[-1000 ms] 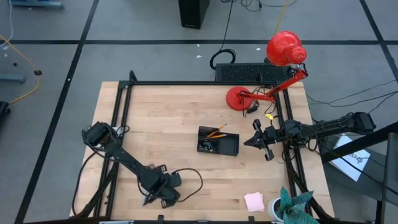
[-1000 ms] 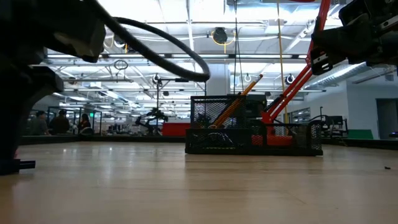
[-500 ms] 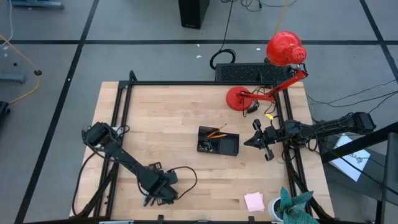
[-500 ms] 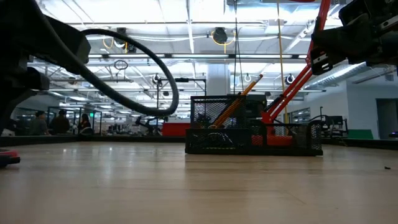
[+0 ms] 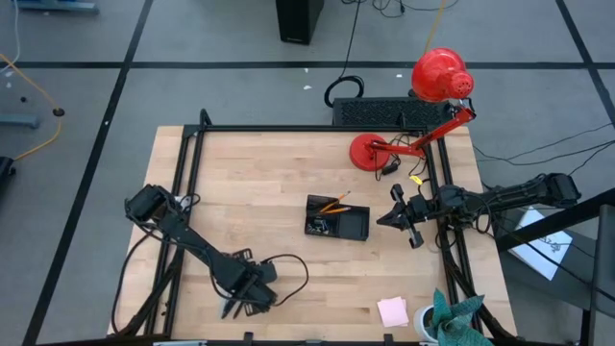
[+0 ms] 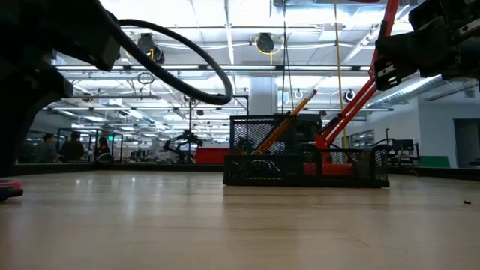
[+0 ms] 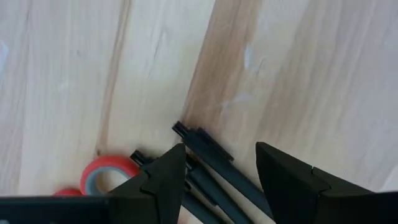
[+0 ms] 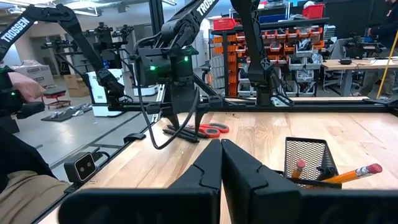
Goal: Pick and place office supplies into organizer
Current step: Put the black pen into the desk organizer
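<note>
Jaws of the left gripper (image 7: 217,171) stand apart, poised directly over the black pens (image 7: 214,163) lying on the wooden surface (image 7: 298,74), red-handled scissors (image 7: 107,175) just beside them. Right gripper (image 8: 221,163) waits beside the organizer (image 5: 337,218), its jaws pressed together, orange pencils (image 5: 333,205) inside.

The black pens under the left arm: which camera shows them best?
The left wrist view: the black pens lie on the wood, right between the left tool's open fingers. The right wrist view shows them far off beside the scissors. The high view hides them under the arm; the low view misses them.
</note>
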`<move>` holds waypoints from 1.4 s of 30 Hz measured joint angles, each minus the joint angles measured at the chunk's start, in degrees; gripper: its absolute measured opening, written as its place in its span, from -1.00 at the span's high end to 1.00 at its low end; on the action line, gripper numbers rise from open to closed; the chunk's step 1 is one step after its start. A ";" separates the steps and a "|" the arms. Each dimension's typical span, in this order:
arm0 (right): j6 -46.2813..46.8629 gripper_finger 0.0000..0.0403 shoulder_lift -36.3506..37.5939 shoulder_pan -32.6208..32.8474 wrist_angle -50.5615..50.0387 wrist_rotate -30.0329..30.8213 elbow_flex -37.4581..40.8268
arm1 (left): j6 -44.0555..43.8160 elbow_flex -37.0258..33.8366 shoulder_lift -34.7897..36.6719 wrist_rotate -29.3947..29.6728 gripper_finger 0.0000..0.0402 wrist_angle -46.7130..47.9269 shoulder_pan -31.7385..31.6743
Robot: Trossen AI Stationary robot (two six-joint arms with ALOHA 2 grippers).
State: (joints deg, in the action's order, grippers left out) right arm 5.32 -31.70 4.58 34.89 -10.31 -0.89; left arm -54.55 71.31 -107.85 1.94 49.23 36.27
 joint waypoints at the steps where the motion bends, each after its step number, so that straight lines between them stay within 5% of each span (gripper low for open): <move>1: 0.00 1.00 0.02 0.00 0.00 0.00 0.00 | -0.14 0.00 0.00 0.06 0.00 0.06 -0.14; 28: 0.00 1.00 -0.07 0.00 0.42 0.00 0.02 | -0.19 0.30 -3.98 1.47 0.00 -7.07 1.09; 42: -0.13 1.00 -0.07 0.00 0.42 0.13 0.00 | -1.89 12.70 -4.15 5.53 0.01 15.86 1.84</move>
State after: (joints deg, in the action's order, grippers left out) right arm 5.19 -31.77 4.58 35.31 -10.17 -0.89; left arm -56.44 84.01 -112.01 7.48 65.10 38.11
